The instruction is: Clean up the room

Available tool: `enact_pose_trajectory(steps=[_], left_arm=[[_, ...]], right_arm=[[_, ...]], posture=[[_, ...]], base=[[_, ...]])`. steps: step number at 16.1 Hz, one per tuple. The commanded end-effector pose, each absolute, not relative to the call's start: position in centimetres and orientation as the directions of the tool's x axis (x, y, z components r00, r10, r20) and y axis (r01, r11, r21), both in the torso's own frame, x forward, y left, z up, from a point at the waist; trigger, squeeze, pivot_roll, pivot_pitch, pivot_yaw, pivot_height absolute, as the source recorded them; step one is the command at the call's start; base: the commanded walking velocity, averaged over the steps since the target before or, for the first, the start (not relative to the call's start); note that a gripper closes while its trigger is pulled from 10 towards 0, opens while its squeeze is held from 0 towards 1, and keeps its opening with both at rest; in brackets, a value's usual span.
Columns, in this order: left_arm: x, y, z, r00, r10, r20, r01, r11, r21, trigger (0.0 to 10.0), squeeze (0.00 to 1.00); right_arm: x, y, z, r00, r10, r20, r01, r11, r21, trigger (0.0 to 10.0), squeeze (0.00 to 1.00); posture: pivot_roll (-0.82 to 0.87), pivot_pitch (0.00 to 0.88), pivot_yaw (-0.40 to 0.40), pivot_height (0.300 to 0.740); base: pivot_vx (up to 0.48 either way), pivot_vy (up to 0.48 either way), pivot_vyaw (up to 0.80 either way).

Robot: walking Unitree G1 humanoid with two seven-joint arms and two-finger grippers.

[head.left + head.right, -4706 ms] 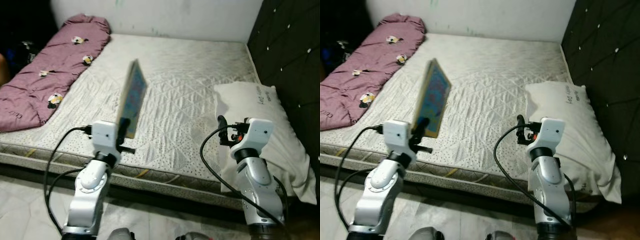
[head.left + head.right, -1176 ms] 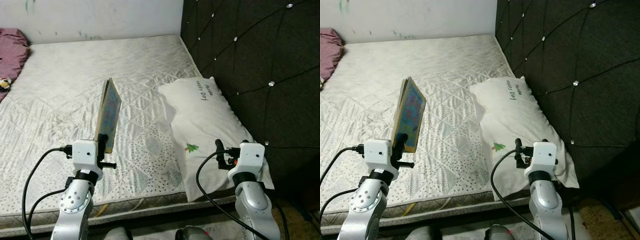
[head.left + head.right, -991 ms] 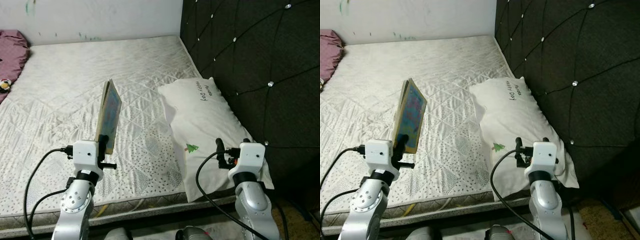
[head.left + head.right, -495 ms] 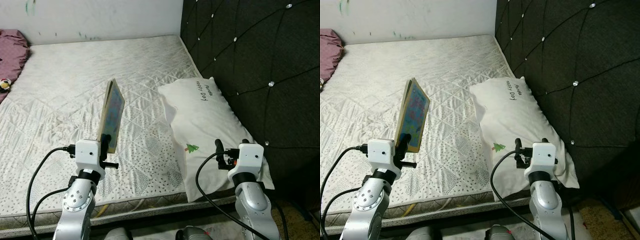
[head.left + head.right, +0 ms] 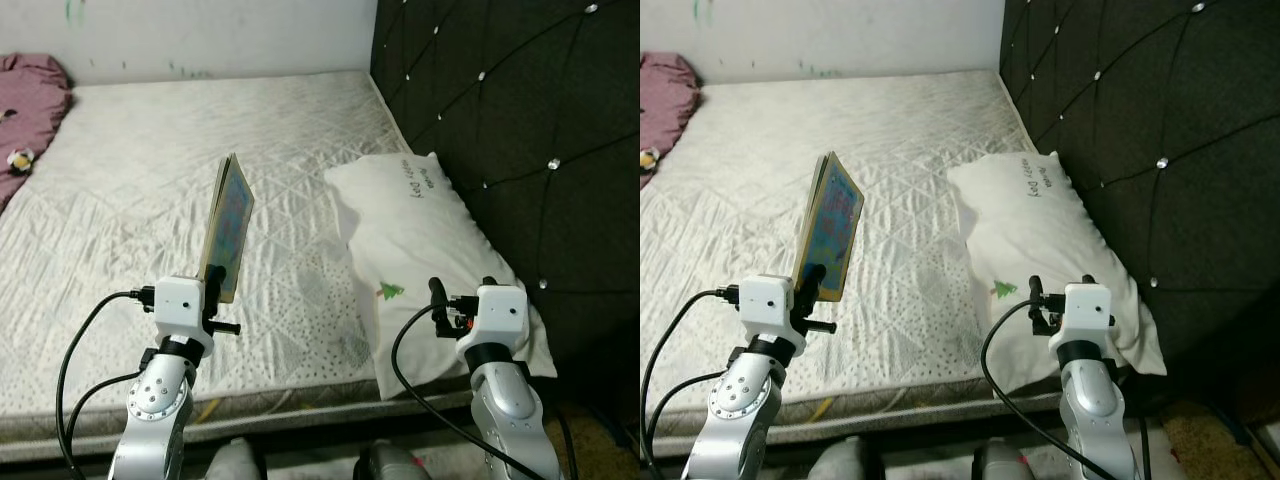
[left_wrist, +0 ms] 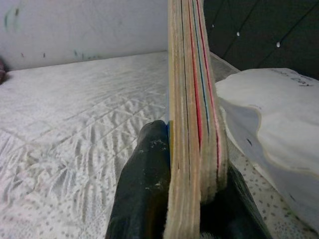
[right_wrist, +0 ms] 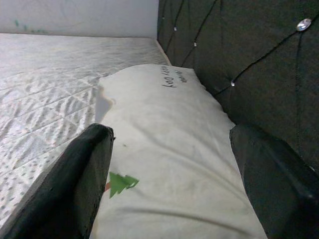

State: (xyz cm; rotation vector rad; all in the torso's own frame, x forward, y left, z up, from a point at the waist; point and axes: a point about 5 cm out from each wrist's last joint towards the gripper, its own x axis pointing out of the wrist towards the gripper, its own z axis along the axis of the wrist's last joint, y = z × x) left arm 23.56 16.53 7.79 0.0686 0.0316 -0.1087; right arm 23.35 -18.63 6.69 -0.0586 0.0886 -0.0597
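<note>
My left gripper is shut on the lower edge of a thin, colourful book, holding it upright and edge-on above the near part of the mattress. In the left wrist view the book's stacked page edges rise between the two black fingers. My right gripper hovers open over the near end of a white pillow, touching nothing. In the right wrist view its fingers stand wide apart over the pillow, which bears a small green tree print.
A dark tufted headboard runs along the right side of the bed. A maroon blanket with small printed cartoon figures lies at the far left edge. A white wall stands behind the mattress. The floor shows below the mattress's front edge.
The view has swung from the bed's left part to its headboard end, then shifted slightly. The book stays gripped, leaning a little more to the right. The right gripper is still open but has moved across and lower.
</note>
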Motion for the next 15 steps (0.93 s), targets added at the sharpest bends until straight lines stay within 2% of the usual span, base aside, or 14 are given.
enact_pose_trajectory(steps=[1, 11, 15], left_arm=[[23.91, 16.54, 8.28, 0.994, -0.109, -0.006, 0.109, 0.991, 0.081, 10.0, 0.00], [24.28, 16.52, 8.43, 0.997, -0.081, 0.002, 0.080, 0.993, 0.088, 10.0, 0.00], [24.42, 16.50, 8.83, 0.996, -0.084, 0.019, 0.081, 0.991, 0.107, 10.0, 0.00]], right_arm=[[23.57, -18.79, 6.82, 0.995, -0.057, -0.080, 0.053, 0.997, -0.055, 10.0, 0.00], [24.07, -18.71, 6.78, 0.995, -0.014, -0.095, 0.008, 0.998, -0.064, 10.0, 0.00], [24.27, -18.58, 6.84, 0.995, 0.004, -0.099, -0.010, 0.998, -0.064, 10.0, 0.00]], posture=[[-0.02, 0.030, 0.018, 0.652], [-0.01, 0.035, -0.006, 0.652], [-0.01, 0.062, -0.009, 0.612]], base=[[0.000, 0.000, 0.00], [0.000, 0.000, 0.00], [0.000, 0.000, 0.00]])
